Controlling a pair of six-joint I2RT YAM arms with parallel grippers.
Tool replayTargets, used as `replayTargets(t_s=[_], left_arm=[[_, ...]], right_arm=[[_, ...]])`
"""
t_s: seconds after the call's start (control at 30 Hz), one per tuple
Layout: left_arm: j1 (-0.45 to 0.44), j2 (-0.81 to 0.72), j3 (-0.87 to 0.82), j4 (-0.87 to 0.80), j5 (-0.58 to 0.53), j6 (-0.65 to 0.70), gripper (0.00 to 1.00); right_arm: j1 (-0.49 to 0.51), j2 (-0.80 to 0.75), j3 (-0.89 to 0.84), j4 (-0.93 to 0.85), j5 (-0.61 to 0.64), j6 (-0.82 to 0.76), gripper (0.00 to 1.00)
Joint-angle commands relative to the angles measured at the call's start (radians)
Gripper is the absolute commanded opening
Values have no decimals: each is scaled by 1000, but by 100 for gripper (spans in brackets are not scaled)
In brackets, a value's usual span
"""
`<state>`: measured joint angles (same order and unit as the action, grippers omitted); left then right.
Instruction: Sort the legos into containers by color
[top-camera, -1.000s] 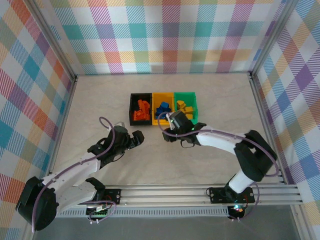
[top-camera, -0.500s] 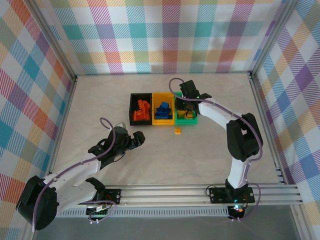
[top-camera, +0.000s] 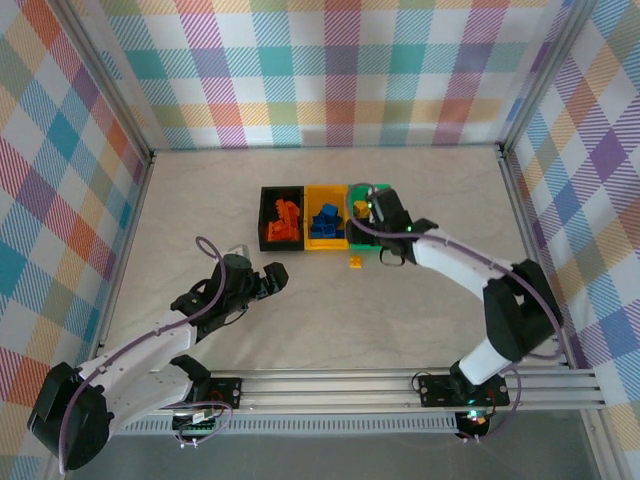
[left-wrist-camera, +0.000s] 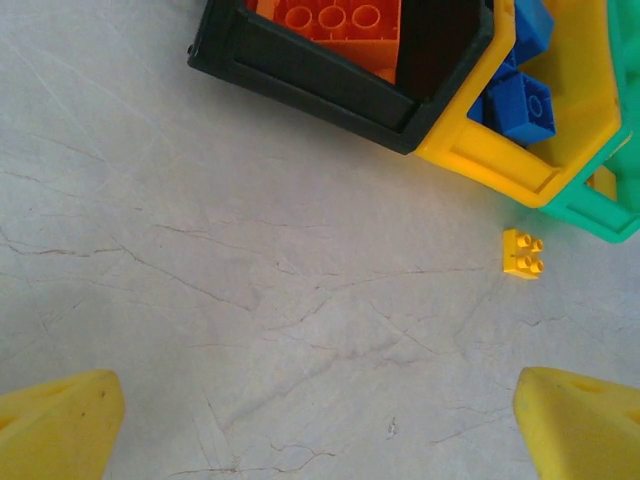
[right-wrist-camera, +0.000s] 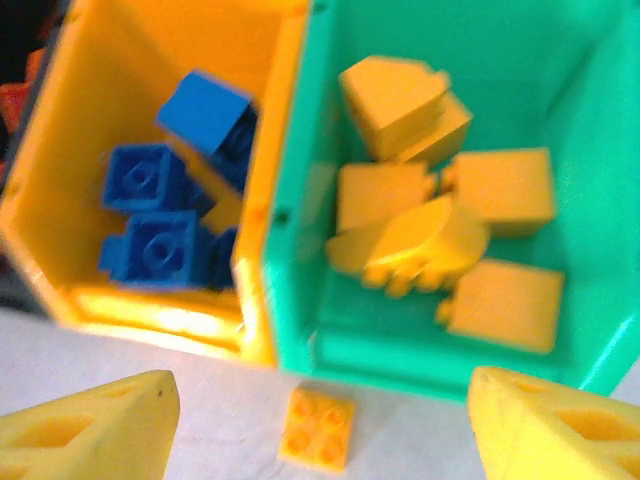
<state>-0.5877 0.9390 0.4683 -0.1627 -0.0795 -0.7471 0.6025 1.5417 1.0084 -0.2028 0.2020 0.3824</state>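
1. You're nearly done: orange bricks (top-camera: 284, 222) sit in the black bin (top-camera: 262, 218), blue bricks (top-camera: 325, 218) in the yellow bin (top-camera: 327, 246), and yellow bricks (right-wrist-camera: 400, 210) in the green bin (right-wrist-camera: 350, 355).
2. One loose yellow brick (top-camera: 355, 263) is left on the table (top-camera: 200, 200), just near of the green bin.
3. Your right gripper (right-wrist-camera: 320, 400) hovers over the green bin, wide and empty. The left gripper (left-wrist-camera: 315, 390) is also wide and empty.

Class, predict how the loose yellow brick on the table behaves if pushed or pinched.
The yellow brick looks rigid, so it probably won't flex. Lying flat, studs up, it should slide, not roll. Tiny beside the green bin, it's likely light.

Glossy plastic bins (left-wrist-camera: 470, 160) — matt marbled tabletop (left-wrist-camera: 250, 310)
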Motion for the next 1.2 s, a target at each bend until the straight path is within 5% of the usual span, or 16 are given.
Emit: replayTargets(t_s=[0.0,0.43,0.8,1.17], left_arm=[[-1,-23,22,-21,-14,10,100],[-1,-22,12,-26,-31,6,100],[1,-20,11,-20,-36,2,100],[0,-13,20,-22,-36,1,100]], right_arm=[[72,-18,-125,98,52,48,77],[93,221,-81,167,124,61,78],[94,286,-27,65,142,51,45],[92,131,-109,115,98,20,35]])
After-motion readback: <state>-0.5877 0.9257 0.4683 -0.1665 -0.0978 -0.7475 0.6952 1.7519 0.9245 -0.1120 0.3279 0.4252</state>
